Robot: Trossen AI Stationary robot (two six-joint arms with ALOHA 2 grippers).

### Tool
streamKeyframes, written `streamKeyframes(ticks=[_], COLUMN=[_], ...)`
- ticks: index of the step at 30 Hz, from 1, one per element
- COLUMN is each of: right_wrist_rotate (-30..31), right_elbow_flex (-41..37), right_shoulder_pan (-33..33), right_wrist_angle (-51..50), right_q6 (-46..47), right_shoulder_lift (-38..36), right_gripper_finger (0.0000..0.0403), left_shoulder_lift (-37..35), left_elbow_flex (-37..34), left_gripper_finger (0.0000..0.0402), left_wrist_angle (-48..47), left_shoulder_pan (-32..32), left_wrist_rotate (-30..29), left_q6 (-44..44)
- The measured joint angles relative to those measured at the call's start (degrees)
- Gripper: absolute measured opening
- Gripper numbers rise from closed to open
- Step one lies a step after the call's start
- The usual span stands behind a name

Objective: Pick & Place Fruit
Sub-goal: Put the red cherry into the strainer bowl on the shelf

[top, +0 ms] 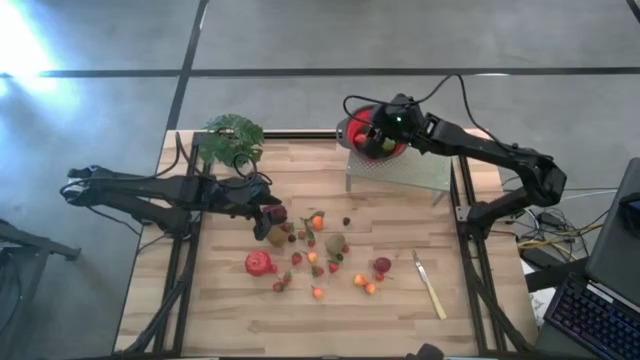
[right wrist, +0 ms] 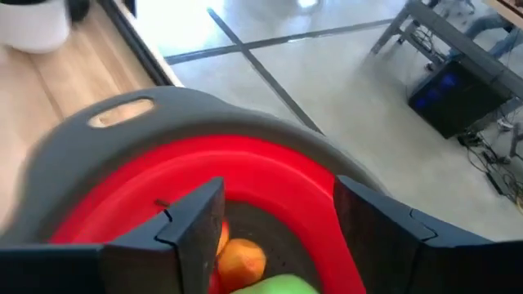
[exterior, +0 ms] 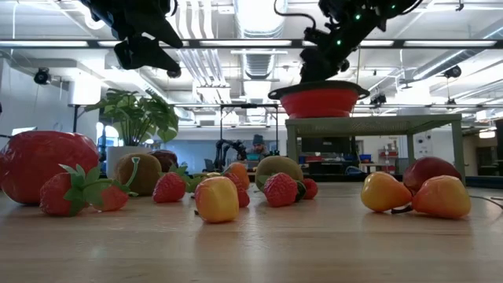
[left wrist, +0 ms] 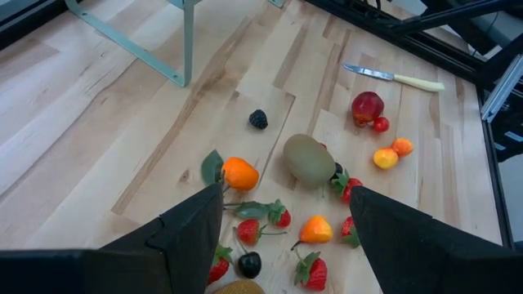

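right gripper [right wrist: 274, 237]: fingers apart, holding nothing, above red bowl [top: 375, 135] on far stand | left gripper [left wrist: 286, 245]: spread wide, empty, over scattered fruit [top: 318, 262]

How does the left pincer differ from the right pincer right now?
The left pincer hovers over the loose fruit on the table; the right pincer hangs over the red bowl on the raised stand. Below the left lie strawberries and a kiwi; below the right, fruit already in the bowl. Both are open and hold nothing.
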Motion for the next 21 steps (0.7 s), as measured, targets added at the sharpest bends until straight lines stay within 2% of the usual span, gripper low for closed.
streamKeyframes(ticks=[7, 13, 21], right_wrist_rotate=[-7.66, -7.85, -6.4], right_elbow_flex=[0.0, 0.0, -0.15], right_shoulder_pan=[5.3, 14.75, 32.07], right_wrist_angle=[-4.1, -8.82, -15.86], right_q6=[1.71, 4.89, 11.56], right_shoulder_lift=[-5.46, -8.63, -8.45], right_gripper_finger=[0.0244, 0.0241, 0.0212], left_shoulder_lift=[0.0, 0.0, 0.0], left_elbow_flex=[0.0, 0.0, 0.0], left_gripper_finger=[0.0273, 0.0273, 0.0273], left_wrist_angle=[0.0, 0.0, 0.01], left_shoulder_pan=[-0.01, 0.0, 0.01], left_wrist_rotate=[-0.01, -0.01, 0.0], left_q6=[0.0, 0.0, 0.0])
